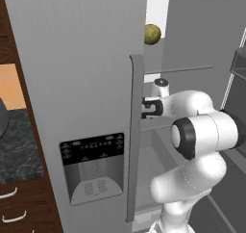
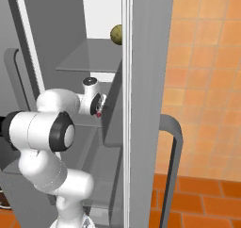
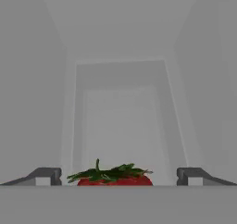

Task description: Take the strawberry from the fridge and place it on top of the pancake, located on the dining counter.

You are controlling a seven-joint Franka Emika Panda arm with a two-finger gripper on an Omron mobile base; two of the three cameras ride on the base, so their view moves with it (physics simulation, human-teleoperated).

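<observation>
While the arm reached into the open right compartment of the fridge [image 1: 86, 83], the strawberry [image 3: 114, 177] lay directly between the two finger tips [image 3: 46, 176] in the hand view, its green leafy cap uppermost and its red body partly hidden behind the plain grey band across the bottom of that view. The jaws stood spread wide, one tip well to each side of the fruit, with clear space on both sides; neither tip was seen touching it. The fruit sat roughly centred in the gap, perhaps slightly nearer the left tip.

From the left base view, the gripper [image 1: 148, 108] was level with a middle shelf [image 1: 163, 123], pointing into the cabinet past the door handle [image 1: 136, 135]. The right base view showed the same hand [image 2: 97, 105] at that shelf, with a small red spot at the wrist end, too small to identify with confidence. A yellow-green round fruit [image 1: 152, 34] rested on the shelf above, well apart from the hand.

Judgement: the fruit lay dead ahead and already within the span of the jaws, so the coming move appeared to call for closure rather than further sideways correction. How far forward the fruit sat along the fingers could not be established. The broad, short body offered no marked long axis across the gap.

The pancake and dining counter awaited a later step.
</observation>
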